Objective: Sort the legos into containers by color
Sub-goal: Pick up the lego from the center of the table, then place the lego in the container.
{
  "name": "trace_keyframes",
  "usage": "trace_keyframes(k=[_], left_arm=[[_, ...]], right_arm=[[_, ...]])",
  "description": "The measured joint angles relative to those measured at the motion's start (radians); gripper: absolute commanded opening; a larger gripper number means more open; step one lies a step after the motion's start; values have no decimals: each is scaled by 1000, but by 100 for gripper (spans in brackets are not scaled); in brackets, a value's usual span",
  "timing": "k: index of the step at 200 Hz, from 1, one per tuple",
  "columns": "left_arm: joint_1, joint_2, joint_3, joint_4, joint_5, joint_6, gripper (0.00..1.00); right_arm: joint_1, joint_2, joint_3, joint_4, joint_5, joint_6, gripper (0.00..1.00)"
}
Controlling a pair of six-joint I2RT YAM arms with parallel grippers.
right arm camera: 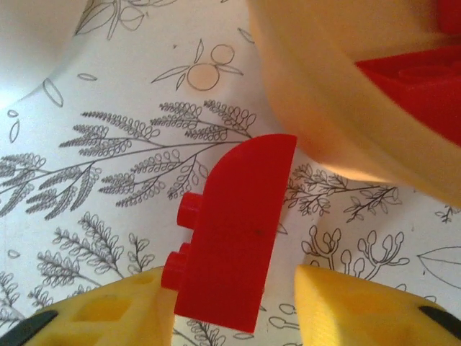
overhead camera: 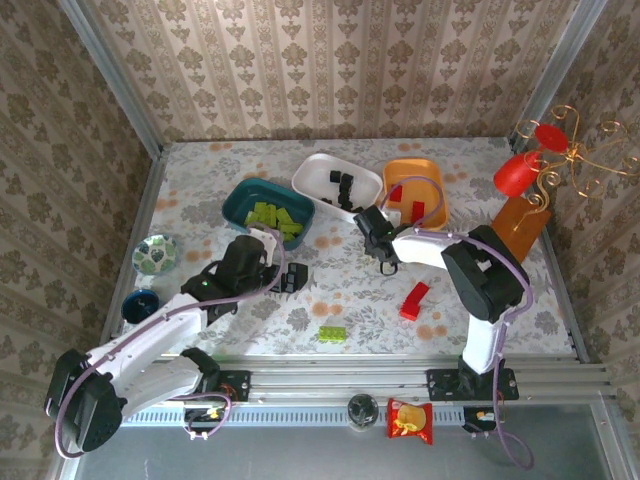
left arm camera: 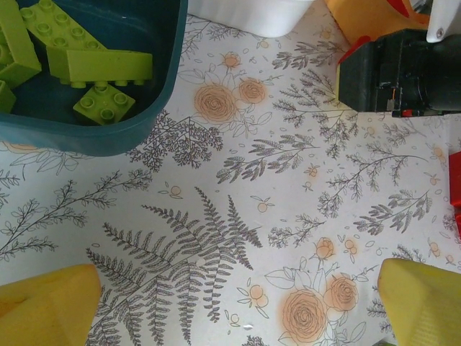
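Top: right end effector [overhead camera: 387, 265] low, just beside orange tray [overhead camera: 438, 178]. Left wrist: left end effector [left arm camera: 238, 303] wide open, empty, near teal tray [left arm camera: 86, 131] of green legos [left arm camera: 101, 66]. Right wrist: jaws straddle red brick [right arm camera: 234, 231], not yet clamped; one finger [right arm camera: 108, 311] touches, other clear, could skew it.

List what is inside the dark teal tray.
Lime-green bricks, loosely piled, lie in the dark teal tray; no red or black pieces show among them. The tray floor beneath the pile is covered, so anything under it cannot be told.
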Motion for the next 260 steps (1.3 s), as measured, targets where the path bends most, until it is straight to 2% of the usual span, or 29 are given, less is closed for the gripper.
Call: trace_keyframes(k=[47, 92, 119, 160, 192, 229, 239, 260], left_arm=[[5, -19, -12, 3, 1, 0, 100], [5, -24, -13, 5, 1, -7, 100], [5, -24, -13, 6, 1, -7, 100], [5, -24, -13, 6, 5, -7, 100], [5, -24, -13, 6, 15, -6, 100], [5, -6, -10, 6, 36, -6, 100], [5, -5, -10, 5, 39, -7, 100], [3, -4, -7, -4, 43, -7, 100]], right_arm=[[-5, 22, 26, 14, 11, -23, 24], [2, -10, -14, 49, -14, -40, 18], [31, -127, -101, 44, -53, -43, 17], [72, -403, -175, 6, -91, -52, 18], [-29, -462, -122, -20, -114, -71, 17], [-187, -311, 80, -55, -152, -93, 17], [-214, -251, 140, -60, -157, -93, 24], [-260, -138, 240, -89, -183, -88, 58]])
